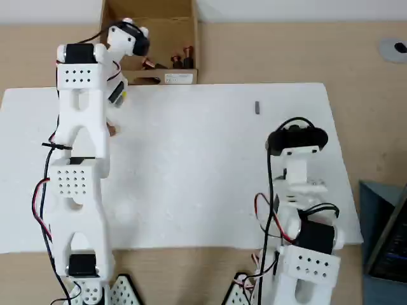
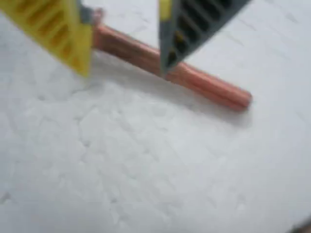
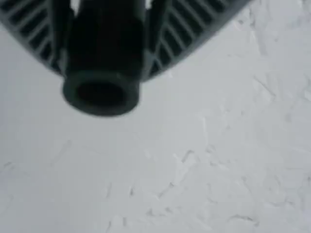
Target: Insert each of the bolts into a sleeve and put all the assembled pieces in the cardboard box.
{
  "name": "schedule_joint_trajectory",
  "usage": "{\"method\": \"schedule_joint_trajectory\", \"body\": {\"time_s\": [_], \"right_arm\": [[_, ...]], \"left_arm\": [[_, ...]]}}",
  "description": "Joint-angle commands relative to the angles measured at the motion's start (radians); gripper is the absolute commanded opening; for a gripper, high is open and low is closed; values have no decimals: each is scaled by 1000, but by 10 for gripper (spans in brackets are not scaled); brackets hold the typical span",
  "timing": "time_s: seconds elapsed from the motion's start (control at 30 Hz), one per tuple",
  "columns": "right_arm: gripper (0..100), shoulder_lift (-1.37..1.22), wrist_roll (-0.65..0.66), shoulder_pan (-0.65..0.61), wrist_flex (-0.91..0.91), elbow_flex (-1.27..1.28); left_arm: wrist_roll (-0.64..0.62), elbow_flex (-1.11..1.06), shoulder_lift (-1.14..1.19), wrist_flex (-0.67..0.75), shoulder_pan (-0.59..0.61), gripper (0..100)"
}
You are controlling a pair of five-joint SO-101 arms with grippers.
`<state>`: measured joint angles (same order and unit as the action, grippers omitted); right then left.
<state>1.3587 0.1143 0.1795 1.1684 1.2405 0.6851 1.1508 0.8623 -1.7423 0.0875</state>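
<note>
Clerk: Dark sleeve, entry one — logged closest to the right wrist camera, its open end turned toward the lens.

Checker: How is it held?

Clerk: It is clamped between the two ribbed fingers of the right pincer, above the white foam sheet. Contact with the sheet cannot be judged.

Checker: Entry two?

Clerk: Left pincer, listed as spread apart, gripping nothing. One yellow finger and one dark finger are set just over a copper bolt, which lies flat on the foam and runs across the gap between them.

Checker: Where is that placed on the bench?

Clerk: In the high view the left arm is stretched along the foam's left edge, toward the cardboard box. The box is set on the bench just beyond the foam's far edge. Several copper-and-dark pieces are counted inside it, against the near wall.

Checker: Other stock?

Clerk: One small dark piece is noted alone on the foam near its far edge, ahead of the right arm — bolt or sleeve cannot be told.
</note>
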Motion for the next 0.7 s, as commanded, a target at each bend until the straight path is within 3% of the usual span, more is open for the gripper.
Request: {"method": "schedule_joint_trajectory", "body": {"time_s": [0.0,0.23,0.67], "right_arm": [[10,12,2,1,-15,-4],[10,12,2,1,-15,4],[10,12,2,1,-18,13]], "left_arm": [[-155,41,-21,-11,25,75],[-433,25,-15,-11,49,78],[-740,-115,-15,-11,34,119]]}}
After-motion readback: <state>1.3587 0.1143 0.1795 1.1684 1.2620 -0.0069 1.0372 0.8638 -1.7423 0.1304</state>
